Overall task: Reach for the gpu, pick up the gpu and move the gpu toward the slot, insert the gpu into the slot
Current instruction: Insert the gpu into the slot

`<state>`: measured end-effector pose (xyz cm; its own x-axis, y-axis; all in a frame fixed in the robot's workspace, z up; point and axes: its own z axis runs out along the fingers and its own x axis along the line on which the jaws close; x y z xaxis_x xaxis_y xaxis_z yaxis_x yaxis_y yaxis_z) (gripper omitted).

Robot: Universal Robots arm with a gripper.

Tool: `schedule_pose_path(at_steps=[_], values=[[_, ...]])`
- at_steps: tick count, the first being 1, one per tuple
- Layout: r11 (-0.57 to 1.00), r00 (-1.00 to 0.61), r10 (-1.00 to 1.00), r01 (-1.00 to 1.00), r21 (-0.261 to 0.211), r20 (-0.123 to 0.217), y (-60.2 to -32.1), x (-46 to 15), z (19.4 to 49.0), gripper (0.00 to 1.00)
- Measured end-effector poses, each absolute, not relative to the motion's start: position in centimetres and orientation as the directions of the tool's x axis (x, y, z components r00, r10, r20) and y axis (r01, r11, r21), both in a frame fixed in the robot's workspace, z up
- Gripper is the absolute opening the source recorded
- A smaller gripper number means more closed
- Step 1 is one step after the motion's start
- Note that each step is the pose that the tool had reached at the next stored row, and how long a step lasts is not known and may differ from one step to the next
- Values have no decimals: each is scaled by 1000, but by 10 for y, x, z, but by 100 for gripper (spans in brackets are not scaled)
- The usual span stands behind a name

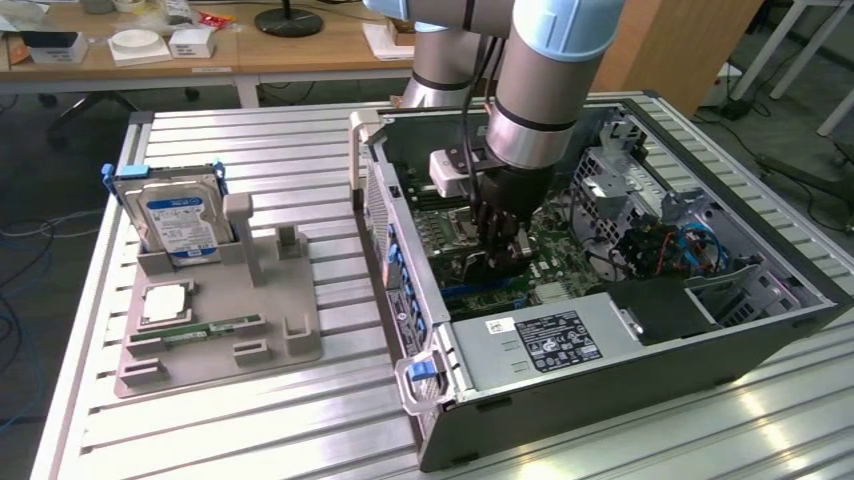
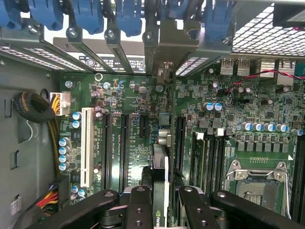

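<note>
The gpu (image 2: 160,171) is seen edge-on in the wrist view as a thin green card standing on its edge against the motherboard (image 2: 128,95). Its silver end bracket (image 2: 164,45) reaches the case's rear wall. My gripper (image 2: 160,193) is shut on the card, with one black finger (image 2: 139,198) on each side. The card lies along a slot between the black expansion slots (image 2: 125,143); the slot itself is hidden under it. In the exterior view my gripper (image 1: 503,250) reaches down inside the open computer case (image 1: 587,390), low over the motherboard.
A white slot (image 2: 86,143), memory slots (image 2: 209,157) and the CPU socket (image 2: 257,188) flank the card. Blue bracket latches (image 2: 90,14) line the rear wall. Outside the case, a grey fixture (image 1: 220,320) holds a hard drive (image 1: 180,220) and a memory stick (image 1: 200,330).
</note>
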<state>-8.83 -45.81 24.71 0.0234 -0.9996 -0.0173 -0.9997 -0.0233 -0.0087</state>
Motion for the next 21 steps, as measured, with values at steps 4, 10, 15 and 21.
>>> schedule_pose_path(at_steps=[4,10,15,21], values=[[-20,20,-1000,-1000,-9,-17,-458,-88,247,26],[-20,20,-1000,-1000,-9,-17,-459,-88,247,26],[-20,20,-1000,-1000,-9,-17,-459,-88,247,26],[-19,20,-1000,-1000,-9,-17,-460,-88,247,26]])
